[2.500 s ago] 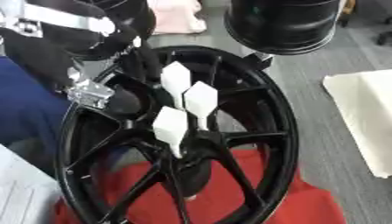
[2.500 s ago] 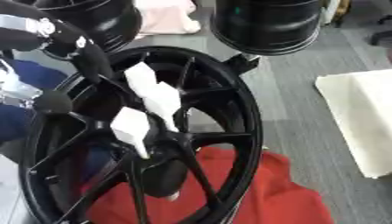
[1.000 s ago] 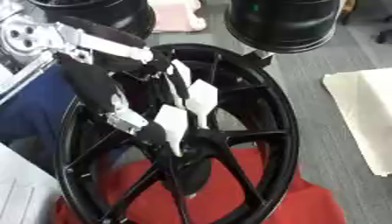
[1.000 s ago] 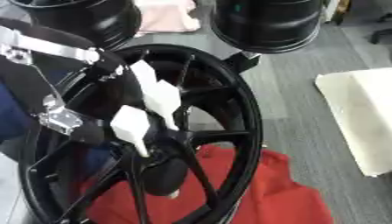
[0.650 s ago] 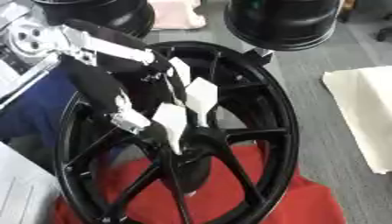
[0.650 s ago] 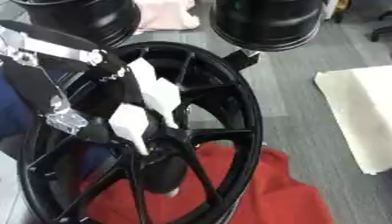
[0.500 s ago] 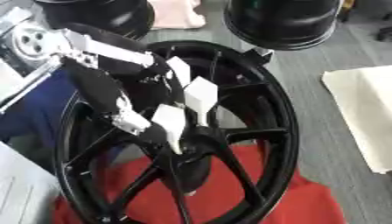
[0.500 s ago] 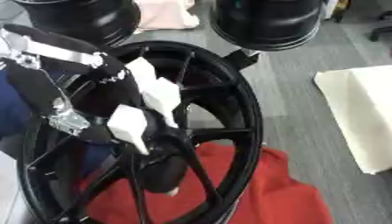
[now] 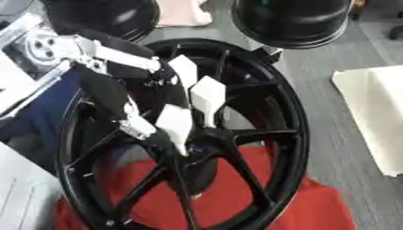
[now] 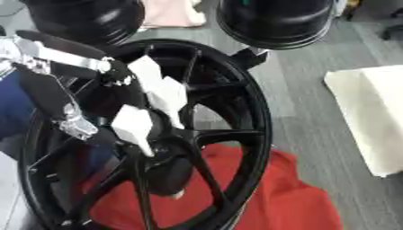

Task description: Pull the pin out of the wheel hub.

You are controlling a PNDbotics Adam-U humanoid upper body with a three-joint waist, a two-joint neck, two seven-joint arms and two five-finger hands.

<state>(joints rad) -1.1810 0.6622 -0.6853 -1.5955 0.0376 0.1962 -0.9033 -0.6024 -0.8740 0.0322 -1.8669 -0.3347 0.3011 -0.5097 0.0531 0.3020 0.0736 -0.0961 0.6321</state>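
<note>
A black spoked wheel (image 9: 267, 117) stands tilted on the grey floor (image 9: 338, 148), filling most of both views. Its lower part rests over a red cloth (image 9: 260, 197). Beyond it stand two more black wheels, one at top right (image 9: 293, 20) and one at top left (image 9: 102, 15), with a pink cloth (image 9: 182, 11) between them. A cream sheet (image 9: 374, 117) lies on the floor to the right, well apart from the wheel. Something blue (image 9: 35, 117) shows behind the spokes on the left.

The left arm (image 9: 87, 47) comes in from the upper left, and the left hand (image 9: 185, 108) reaches in among the spokes at the hub (image 9: 193, 143). Its black fingers (image 9: 208, 94) point down towards the hub, close together; whether they pinch anything I cannot tell. Three white pins with large angular heads show plainly at the hub. The right hand shows in neither view.
</note>
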